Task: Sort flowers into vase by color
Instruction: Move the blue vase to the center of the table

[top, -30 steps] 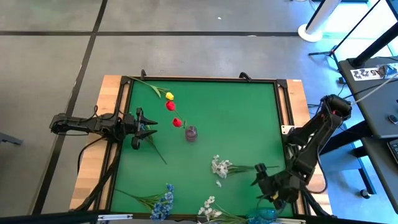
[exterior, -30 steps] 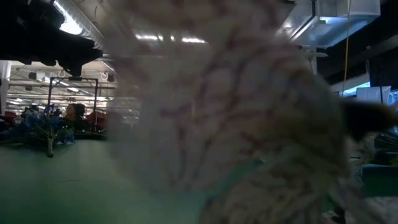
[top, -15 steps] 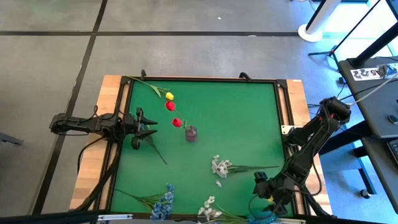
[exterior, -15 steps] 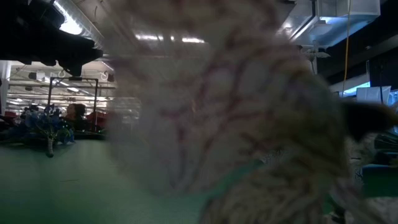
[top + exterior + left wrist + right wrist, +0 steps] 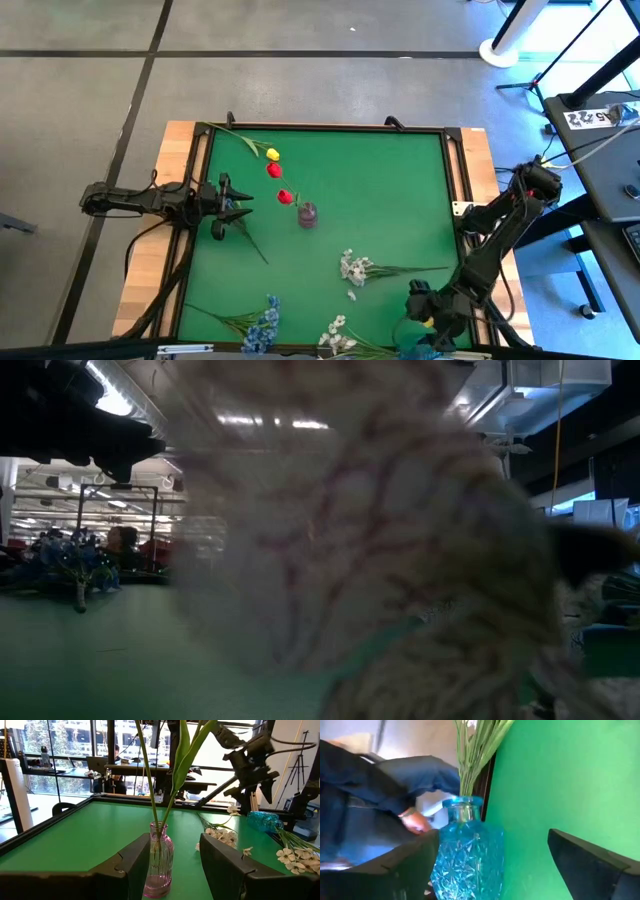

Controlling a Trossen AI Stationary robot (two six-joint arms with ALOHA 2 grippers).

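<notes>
The right gripper (image 5: 428, 308) hangs over the mat's near right corner in the high view, jaws wide and empty, at about five o'clock from the pink vase (image 5: 307, 214) at mid-table. The blue vase (image 5: 423, 347) shows just past it at the near edge. The left gripper (image 5: 238, 203) waits at nine o'clock, jaws spread, beside the pink vase. Loose flowers lie about: a white spray (image 5: 353, 267) at ten o'clock from the right gripper, its stem running toward three o'clock; another white spray (image 5: 335, 332) and a blue spray (image 5: 262, 326) along the near edge; a yellow bud (image 5: 272, 154) and red buds (image 5: 274, 170) by the pink vase.

The low view is blocked by a blurred pale shape.

The left wrist view shows the pink vase (image 5: 158, 861) upright between the open fingers (image 5: 134, 865), green stems in it.

The right wrist view shows the blue vase (image 5: 463, 855) lying on its side between the spread fingers (image 5: 586, 862), stems in its neck, a person's hand (image 5: 415, 822) behind.

The right arm is nearer the white spray; a grip would likely go across that stem.
</notes>
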